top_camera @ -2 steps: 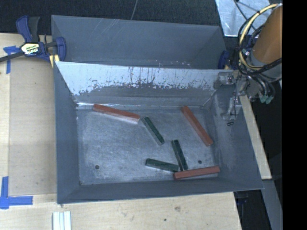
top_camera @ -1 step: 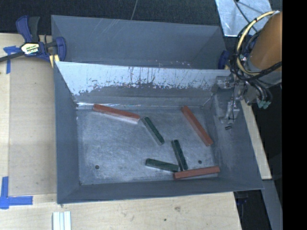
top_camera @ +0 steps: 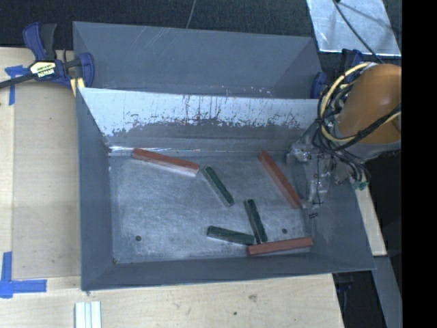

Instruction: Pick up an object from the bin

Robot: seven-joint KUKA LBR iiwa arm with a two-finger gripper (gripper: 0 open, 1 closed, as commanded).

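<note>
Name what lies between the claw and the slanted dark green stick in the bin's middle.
In the camera view, a long slanted red-brown stick lies between the claw and that dark green stick, close beside the claw.

Grey bin (top_camera: 95, 203), tool (top_camera: 315, 200) at right side, beside slanted red bar (top_camera: 278, 178)

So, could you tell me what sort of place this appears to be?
Probably a robotics lab's bin-picking rig: a grey metal bin holds a few loose red-brown sticks and dark green sticks, and a cabled robot gripper hangs over its right side.
</note>
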